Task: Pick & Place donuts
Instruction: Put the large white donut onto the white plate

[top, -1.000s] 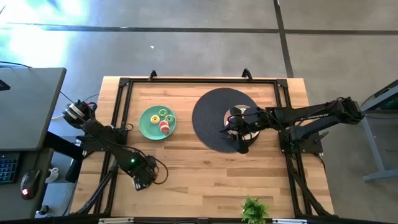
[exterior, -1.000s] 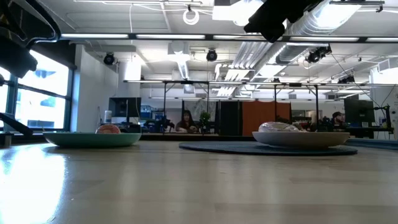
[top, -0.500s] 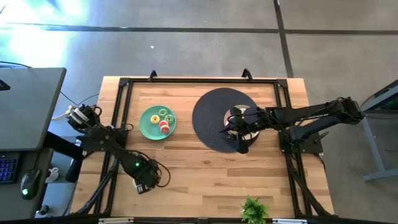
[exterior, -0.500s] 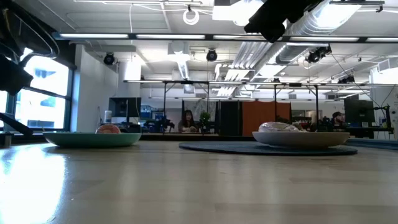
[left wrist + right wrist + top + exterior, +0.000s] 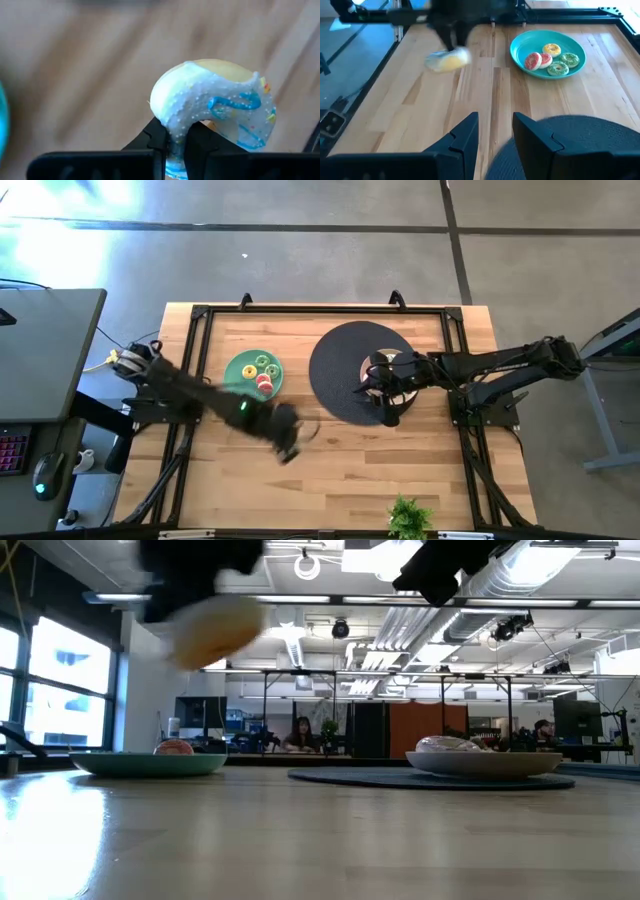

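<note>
Left gripper (image 5: 175, 142): raised above the bare wood between the green plate (image 5: 236, 385) and the dark mat (image 5: 330, 370), jaws clamped on the lower edge of a white-iced donut (image 5: 212, 102); the donut stands up out of the fingers, most of its body clear above them, pale yellow underside turned away, blue squiggle on the icing. Held high, presumably for carrying across the table. Right gripper (image 5: 495, 135): over the near part of the mat, jaws apart and empty, apparently waiting. Green plate: holds five small donuts (image 5: 550, 59), one yellow, two red-pink, two green, touching each other in a cluster, well apart from both grippers. Shallow dish (image 5: 485, 762): on the mat, a pale item in it, kind unclear.
</note>
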Controlling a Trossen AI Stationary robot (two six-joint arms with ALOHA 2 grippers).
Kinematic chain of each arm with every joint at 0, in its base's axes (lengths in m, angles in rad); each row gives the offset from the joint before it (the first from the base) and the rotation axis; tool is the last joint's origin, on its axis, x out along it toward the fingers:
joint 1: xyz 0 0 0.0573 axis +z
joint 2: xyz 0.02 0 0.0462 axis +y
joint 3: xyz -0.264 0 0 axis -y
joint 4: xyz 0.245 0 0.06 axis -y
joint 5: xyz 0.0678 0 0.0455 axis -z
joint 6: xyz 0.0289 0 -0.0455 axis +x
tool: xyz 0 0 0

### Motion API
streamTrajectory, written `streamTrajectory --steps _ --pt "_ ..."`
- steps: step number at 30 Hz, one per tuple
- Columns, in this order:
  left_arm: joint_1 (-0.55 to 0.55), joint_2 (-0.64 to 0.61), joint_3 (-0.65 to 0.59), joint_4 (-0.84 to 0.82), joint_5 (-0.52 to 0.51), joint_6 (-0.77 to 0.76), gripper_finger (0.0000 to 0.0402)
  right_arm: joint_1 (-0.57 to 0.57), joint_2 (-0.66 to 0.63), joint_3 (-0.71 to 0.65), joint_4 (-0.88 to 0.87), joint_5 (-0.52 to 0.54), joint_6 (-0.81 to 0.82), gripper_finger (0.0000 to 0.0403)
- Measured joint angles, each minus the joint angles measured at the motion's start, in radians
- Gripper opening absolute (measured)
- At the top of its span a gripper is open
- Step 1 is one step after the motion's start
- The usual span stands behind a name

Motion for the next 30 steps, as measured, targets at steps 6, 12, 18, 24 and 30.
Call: streamTrajectory --steps 6,12,18,24,30 --pt "0.23 0.09 0.111 0.282 0.034 0.248 0.0026 0.005 -0.097 0.016 -0.204 0.069 -0.043 0.0117" --pt "0.371 0.233 0.199 0.516 0.333 0.377 0.0025 0.071 -0.202 0.016 -0.313 0.124 -0.382 0.0117" --pt "0.459 0.326 0.316 0.564 0.586 0.384 0.0025 0.135 -0.234 0.016 -0.374 0.099 -0.723 0.0117" --pt "0.486 0.373 0.375 0.556 0.641 0.388 0.0024 0.181 -0.195 0.017 -0.415 0.142 -0.74 0.0117" --pt "0.482 0.369 0.379 0.556 0.717 0.392 0.0024 0.205 -0.156 0.017 -0.354 0.247 -0.87 0.0118"
